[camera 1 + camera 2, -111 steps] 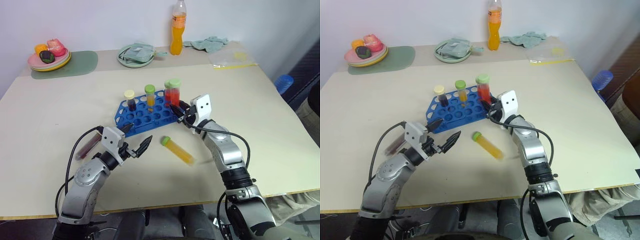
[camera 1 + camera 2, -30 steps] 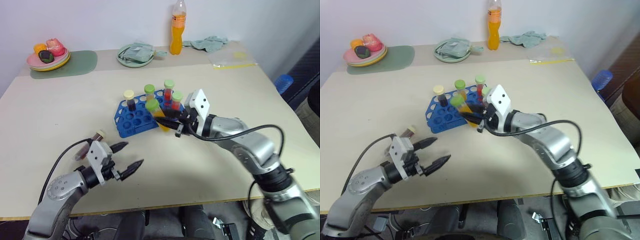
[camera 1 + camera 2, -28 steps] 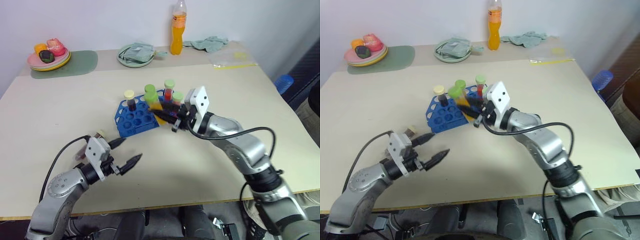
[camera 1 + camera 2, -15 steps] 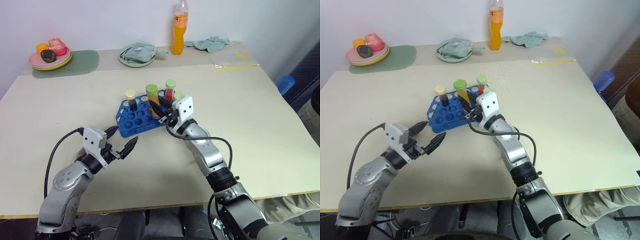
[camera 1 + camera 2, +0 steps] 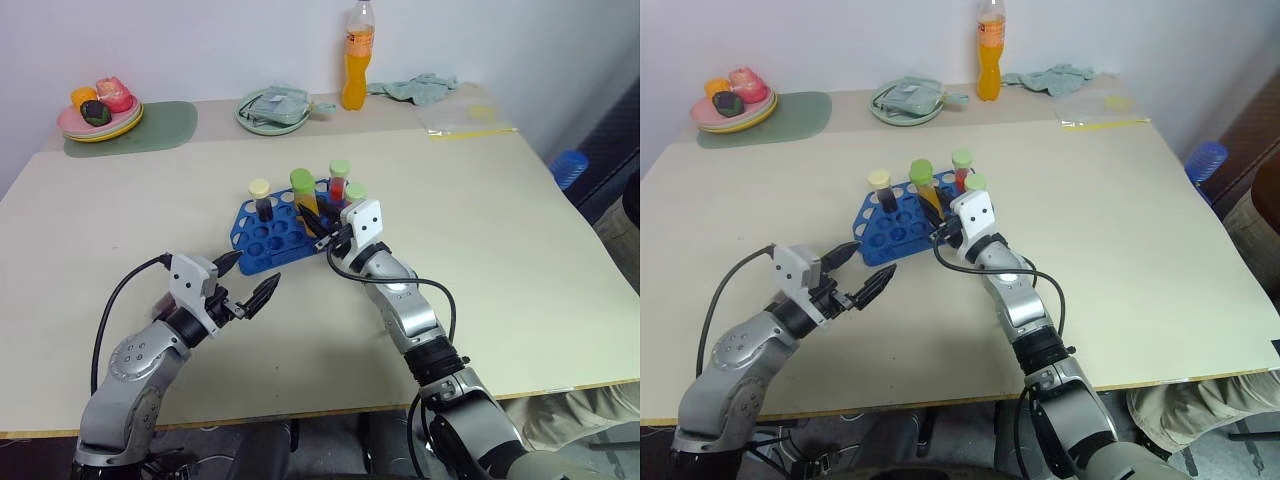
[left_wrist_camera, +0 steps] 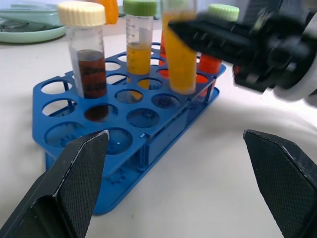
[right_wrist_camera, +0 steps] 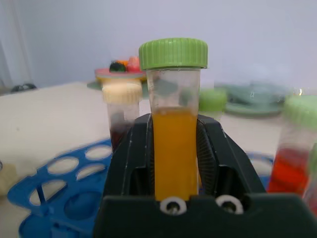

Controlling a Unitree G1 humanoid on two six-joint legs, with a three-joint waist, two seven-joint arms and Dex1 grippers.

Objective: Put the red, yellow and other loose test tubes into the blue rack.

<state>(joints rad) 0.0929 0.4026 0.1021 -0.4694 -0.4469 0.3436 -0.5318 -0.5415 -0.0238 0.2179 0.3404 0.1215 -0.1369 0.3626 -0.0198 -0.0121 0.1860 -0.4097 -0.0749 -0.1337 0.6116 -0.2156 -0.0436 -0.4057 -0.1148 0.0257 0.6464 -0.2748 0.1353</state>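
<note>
Table [image 5: 520,230]: yellow tube [image 7: 173,148] upright between right fingers [image 7: 207,148], over blue rack [image 5: 262,245].

Change since the earlier views: your right gripper [image 7: 174,171], which stood beside the blue rack [image 5: 268,240] while the yellow tube [image 5: 304,196] with the green cap lay loose on the table [image 5: 500,200], now clamps that tube upright over the rack's holes. A second ago you carried it tilted, raised in front of the rack; since then your right arm has drawn in and come down. Your left gripper [image 5: 248,281], fingers wide apart, dropped back toward the table's near edge, then came forward again to just short of the rack's near corner.
</note>
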